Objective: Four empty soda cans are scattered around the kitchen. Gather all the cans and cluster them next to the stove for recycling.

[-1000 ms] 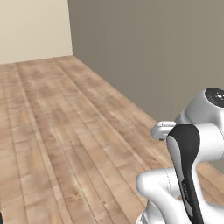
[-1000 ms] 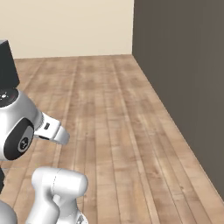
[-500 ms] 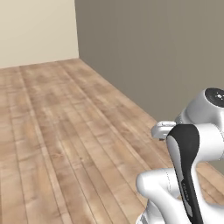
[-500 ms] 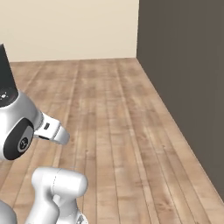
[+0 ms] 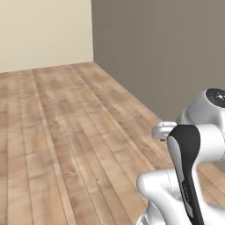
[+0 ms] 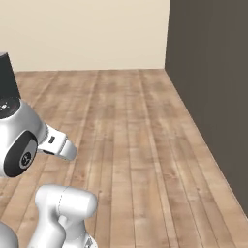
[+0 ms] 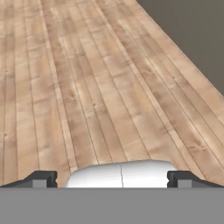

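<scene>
The soda cans and the stove are out of view. My gripper (image 7: 112, 179) is open, and its two dark fingertips (image 7: 43, 178) stand wide apart at the bottom of the hand view with nothing between them. It points down and forward over bare wooden floor (image 7: 100, 87). The white arm (image 5: 193, 171) is folded close to the base, and its hand (image 6: 58, 144) juts out a little above the floor.
A dark grey wall (image 5: 167, 52) runs along the right side of the floor and meets a cream wall (image 6: 87, 34) at a far corner. Wooden planks (image 6: 131, 135) stretch ahead and to the left.
The whole picture has shifted: the base is turning, and the wall corner slides to the right in both base views. The arm keeps its folded pose and the gripper stays open.
</scene>
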